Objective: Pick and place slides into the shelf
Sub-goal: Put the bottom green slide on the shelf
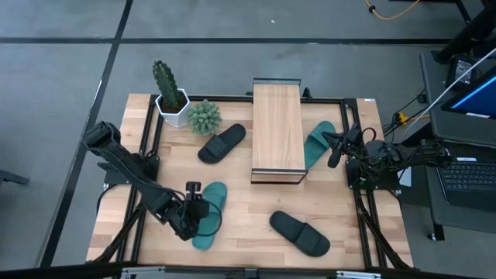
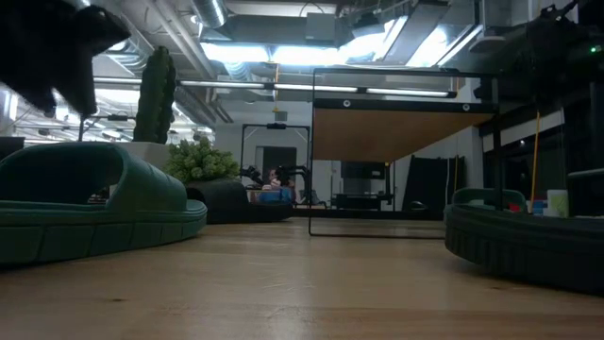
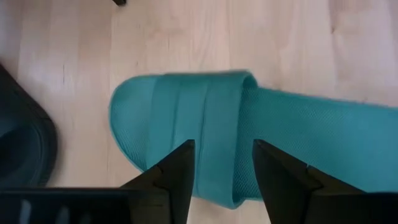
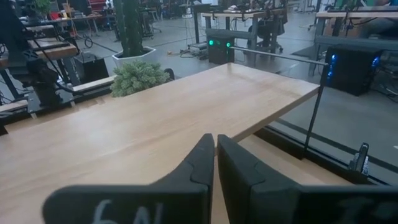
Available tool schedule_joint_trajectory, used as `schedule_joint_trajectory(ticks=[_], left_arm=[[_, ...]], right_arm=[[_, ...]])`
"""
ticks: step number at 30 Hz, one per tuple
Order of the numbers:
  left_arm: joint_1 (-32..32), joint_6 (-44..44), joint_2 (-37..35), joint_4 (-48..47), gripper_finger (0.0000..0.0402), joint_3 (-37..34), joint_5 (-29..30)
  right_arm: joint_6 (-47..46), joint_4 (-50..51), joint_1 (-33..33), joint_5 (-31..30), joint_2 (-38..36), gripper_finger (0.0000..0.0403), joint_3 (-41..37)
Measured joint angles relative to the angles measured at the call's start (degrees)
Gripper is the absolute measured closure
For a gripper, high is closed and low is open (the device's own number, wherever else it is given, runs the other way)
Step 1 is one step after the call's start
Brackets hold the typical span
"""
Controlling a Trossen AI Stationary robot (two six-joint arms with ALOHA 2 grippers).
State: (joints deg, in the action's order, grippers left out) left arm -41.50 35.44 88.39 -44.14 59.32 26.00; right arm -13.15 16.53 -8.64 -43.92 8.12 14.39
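A teal-green slide [image 1: 211, 217] lies sole down on the table at the near left, its wide strap [image 3: 205, 118] up. My left gripper [image 1: 198, 211] hangs open just above that strap [image 3: 224, 144] and stands clear of it in the low view [image 2: 47, 57]. A second teal slide [image 1: 319, 143] lies against the right side of the shelf [image 1: 277, 132]. One black slide [image 1: 222, 143] lies left of the shelf and another [image 1: 300, 232] near the front edge. My right gripper [image 1: 334, 153] waits shut at the table's right, level, facing the shelf's wood top [image 4: 186, 112].
A potted cactus [image 1: 167, 91] and a small green succulent [image 1: 204, 116] stand at the far left of the table. A black frame [image 1: 147, 155] runs along the table's edges. Bare wood lies in the middle, in front of the shelf [image 1: 256, 209].
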Motion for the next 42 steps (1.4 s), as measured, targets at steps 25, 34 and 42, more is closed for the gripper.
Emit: schedule_joint_trajectory(ticks=[25,34,42], left_arm=[[0.11,-0.11,7.61,-0.02,0.025,-0.01,6.14],[0.11,0.04,7.61,0.0,0.0254,-0.01,6.23],[0.09,0.04,7.61,0.09,0.0324,0.0,5.43]], right_arm=[[-1.66,1.84,0.02,0.02,0.0,0.0379,-0.02],[-1.64,1.84,0.02,0.02,0.0,0.0379,-0.02],[-1.64,1.82,0.01,0.02,0.0,0.0379,-0.02]])
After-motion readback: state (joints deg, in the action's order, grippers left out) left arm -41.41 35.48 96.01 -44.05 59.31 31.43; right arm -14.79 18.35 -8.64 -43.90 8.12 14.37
